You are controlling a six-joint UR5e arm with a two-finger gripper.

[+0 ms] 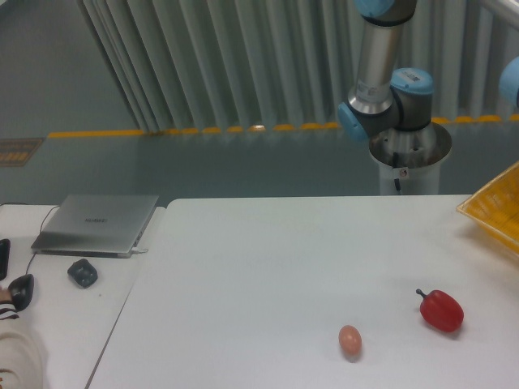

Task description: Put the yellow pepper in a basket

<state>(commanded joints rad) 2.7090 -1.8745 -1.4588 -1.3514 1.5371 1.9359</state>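
Note:
The yellow pepper is out of view. The yellow lattice basket (496,208) shows only as a corner at the right edge of the table, cut off by the frame. Of the arm I see the base and lower links (383,89) behind the table's far side, and a blue joint (511,81) at the right edge. The gripper itself lies outside the frame.
A red pepper (441,310) lies on the white table (268,275) at the front right, with a small pinkish egg (349,339) to its left. On the side table at left sit a closed laptop (97,223), a dark small object (82,272) and a mouse (19,289).

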